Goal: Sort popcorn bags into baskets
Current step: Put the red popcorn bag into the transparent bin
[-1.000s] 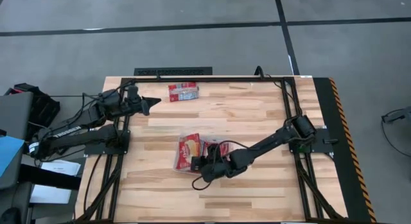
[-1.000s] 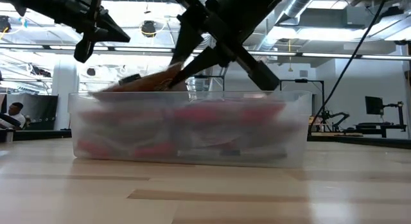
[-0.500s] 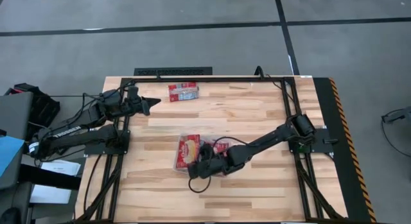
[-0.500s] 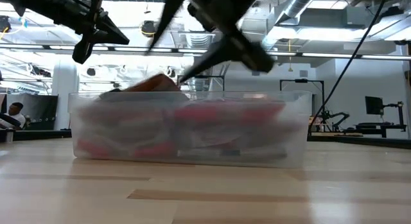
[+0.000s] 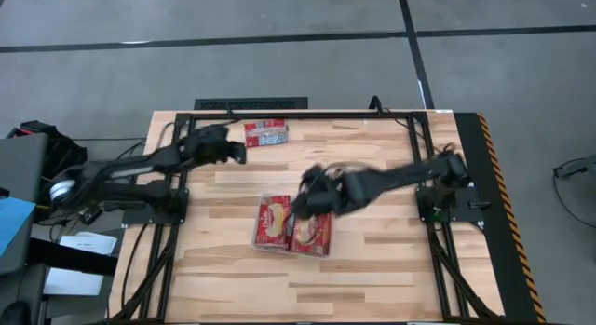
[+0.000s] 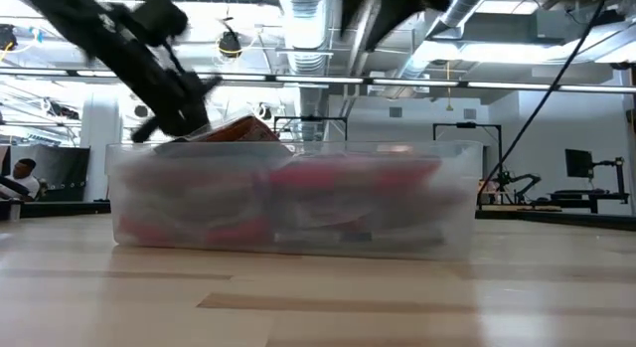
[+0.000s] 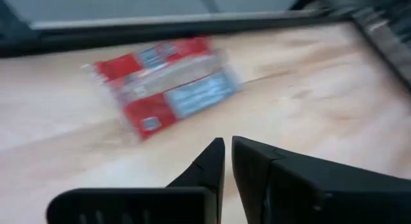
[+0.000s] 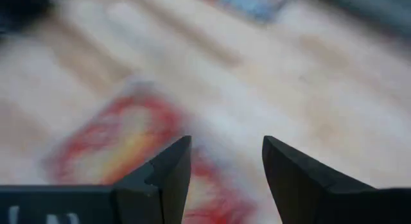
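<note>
One popcorn bag [image 5: 266, 132] lies flat on the table [image 5: 372, 157], well apart from the clear basket [image 5: 294, 224], toward the table's far edge; the basket already holds several red bags. The left end effector [image 5: 235, 151] hovers just beside that loose bag, on the side facing the basket, its fingers [image 7: 215, 161] pressed almost together and empty. The right end effector [image 5: 303, 203] hangs over the basket's far rim, fingers spread, carrying nothing. The packet looks light, thin and slick-filmed, likely to slide or crumple; pinching a short sealed edge seems safest, since it lies flat against the wood.
</note>
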